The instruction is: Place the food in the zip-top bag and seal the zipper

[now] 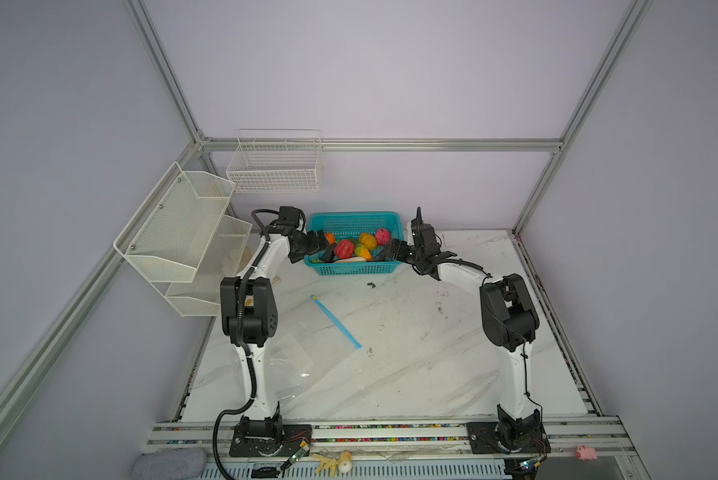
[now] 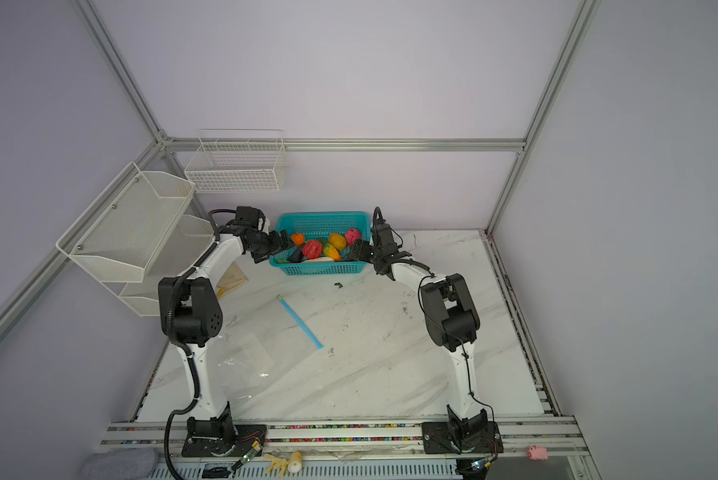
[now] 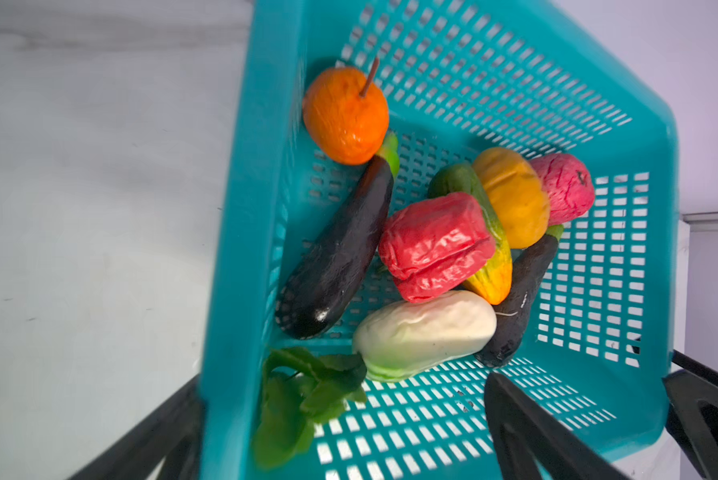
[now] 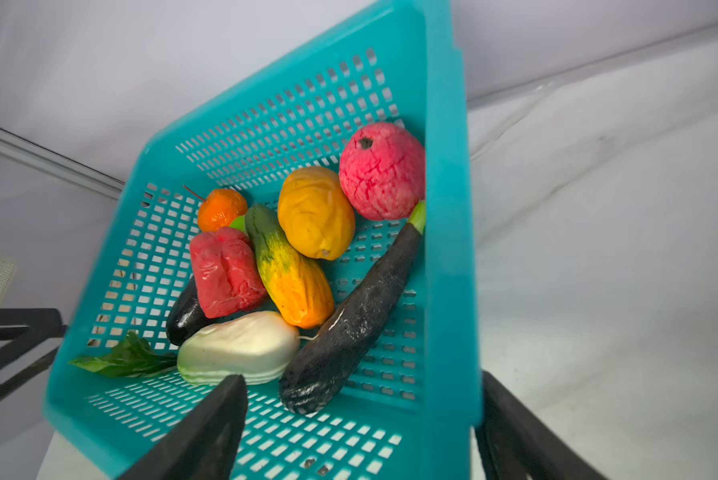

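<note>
Two wide-open, empty claws, left claw (image 3: 342, 382) and right claw (image 4: 361, 376), are set astride opposite basket (image 3: 232, 208) walls; food (image 3: 436, 245) is kept inside, between them; bag (image 1: 295, 361) is laid in front of the basket.

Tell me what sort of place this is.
Probably a robot lab test cell: an aluminium frame with plain walls, a left arm and right arm bolted to a front rail, and toy food in a teal basket.
</note>
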